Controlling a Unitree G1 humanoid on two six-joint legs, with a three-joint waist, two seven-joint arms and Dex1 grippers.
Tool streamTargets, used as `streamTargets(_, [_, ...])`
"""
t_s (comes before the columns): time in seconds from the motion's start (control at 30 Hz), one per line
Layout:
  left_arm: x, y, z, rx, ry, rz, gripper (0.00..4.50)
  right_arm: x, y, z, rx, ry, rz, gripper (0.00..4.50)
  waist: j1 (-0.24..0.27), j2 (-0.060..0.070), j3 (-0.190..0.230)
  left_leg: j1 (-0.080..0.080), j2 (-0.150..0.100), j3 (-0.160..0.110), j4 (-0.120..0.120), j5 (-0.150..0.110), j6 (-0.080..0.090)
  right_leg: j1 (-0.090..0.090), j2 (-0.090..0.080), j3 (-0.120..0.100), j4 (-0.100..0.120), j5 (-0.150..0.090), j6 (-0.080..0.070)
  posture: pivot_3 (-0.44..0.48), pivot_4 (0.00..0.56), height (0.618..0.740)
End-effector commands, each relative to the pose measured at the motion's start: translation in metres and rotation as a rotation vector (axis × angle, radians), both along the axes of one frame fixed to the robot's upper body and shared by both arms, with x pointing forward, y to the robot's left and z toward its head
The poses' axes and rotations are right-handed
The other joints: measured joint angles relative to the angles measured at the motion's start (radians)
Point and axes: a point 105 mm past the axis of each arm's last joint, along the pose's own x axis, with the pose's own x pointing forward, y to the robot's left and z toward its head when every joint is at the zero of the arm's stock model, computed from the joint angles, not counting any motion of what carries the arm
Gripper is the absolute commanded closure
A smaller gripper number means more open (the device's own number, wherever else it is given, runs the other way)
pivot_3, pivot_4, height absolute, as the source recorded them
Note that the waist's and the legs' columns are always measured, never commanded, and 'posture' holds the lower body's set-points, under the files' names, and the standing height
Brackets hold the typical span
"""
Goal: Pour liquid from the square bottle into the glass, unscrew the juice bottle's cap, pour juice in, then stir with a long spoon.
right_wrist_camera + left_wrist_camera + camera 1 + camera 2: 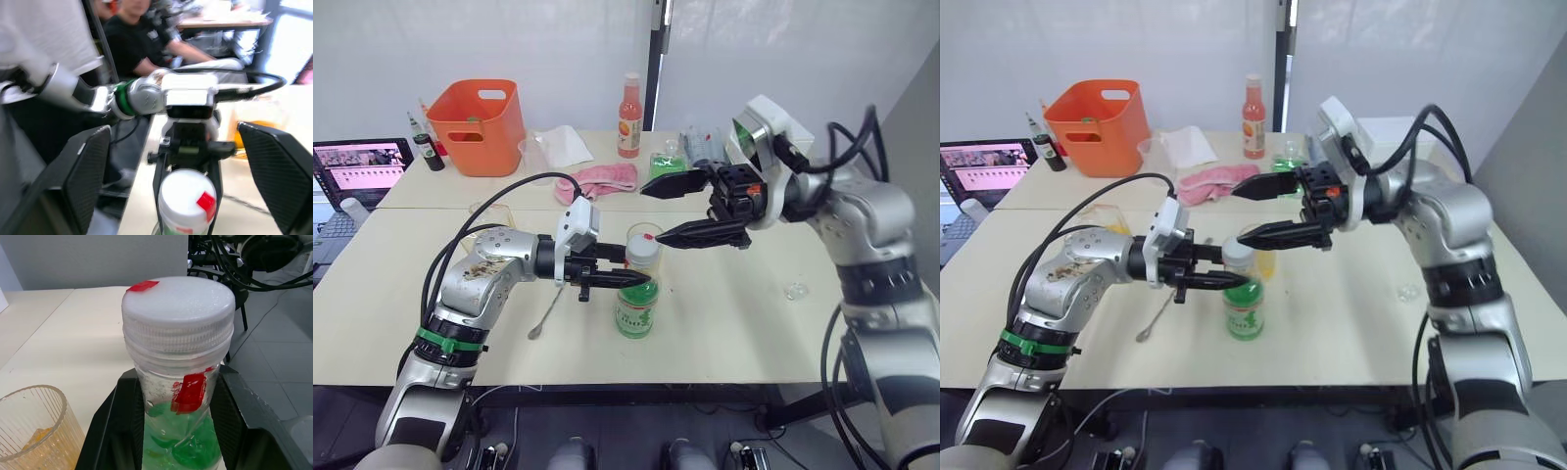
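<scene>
At frame centre, the juice bottle (635,304) is clamped by the left gripper (625,279) below its white cap (643,248); the right gripper (674,209) is held spread wide above it.

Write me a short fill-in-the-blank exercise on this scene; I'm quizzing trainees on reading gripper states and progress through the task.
1. The left gripper is shut on the ____ bottle.
2. The white cap on that bottle is still ____.
3. The right gripper's fingers stand ____, just above the cap.
4. The long spoon lies on the ____.

Missing words: juice; on; open; table
</scene>
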Motion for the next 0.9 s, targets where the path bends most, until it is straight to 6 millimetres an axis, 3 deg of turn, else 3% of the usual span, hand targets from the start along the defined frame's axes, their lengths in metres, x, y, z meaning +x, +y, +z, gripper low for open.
streamTargets(0.03, [0.001,0.001,-0.006,0.027,0.014,0.006,3.06,-0.015,0.004,0.005,0.035,-0.046,-0.217,0.06,-0.001,0.0,0.0,0.0,0.0,0.0,0.0,0.0,0.0,0.0,0.0,0.0,0.0,0.0,0.0,0.0,0.15,0.715])
streamTargets(0.23, [0.002,0.001,-0.005,0.025,0.014,0.001,3.06,-0.011,0.007,-0.024,0.028,0.004,-0.553,0.06,-0.001,0.0,0.0,0.002,0.0,-0.001,0.0,0.0,0.0,0.002,0.0,0.001,0.0,0.0,0.0,0.0,0.15,0.715])
streamTargets(0.43, [0.002,0.0,-0.005,0.031,0.016,-0.014,3.06,-0.015,0.017,-0.034,0.028,0.061,-0.602,0.06,-0.002,0.0,0.0,0.002,0.0,-0.001,0.0,0.0,0.0,0.002,0.0,0.001,0.0,0.0,0.0,0.0,0.15,0.715])
streamTargets(0.7, [0.003,0.0,-0.005,0.031,0.013,-0.018,3.06,-0.01,0.015,-0.037,0.025,0.095,-0.656,0.06,-0.006,0.0,0.0,0.002,0.0,-0.001,0.0,0.0,0.0,0.002,0.0,0.001,0.0,0.0,0.0,0.0,0.15,0.715])
streamTargets(0.9, [0.003,0.001,-0.004,0.032,0.012,-0.012,3.06,-0.008,0.014,-0.042,0.009,0.112,-0.66,1.91,-0.007,0.0,0.0,0.002,0.0,-0.001,0.0,0.0,0.0,0.002,0.0,0.001,-0.001,0.0,0.0,0.0,0.15,0.715])
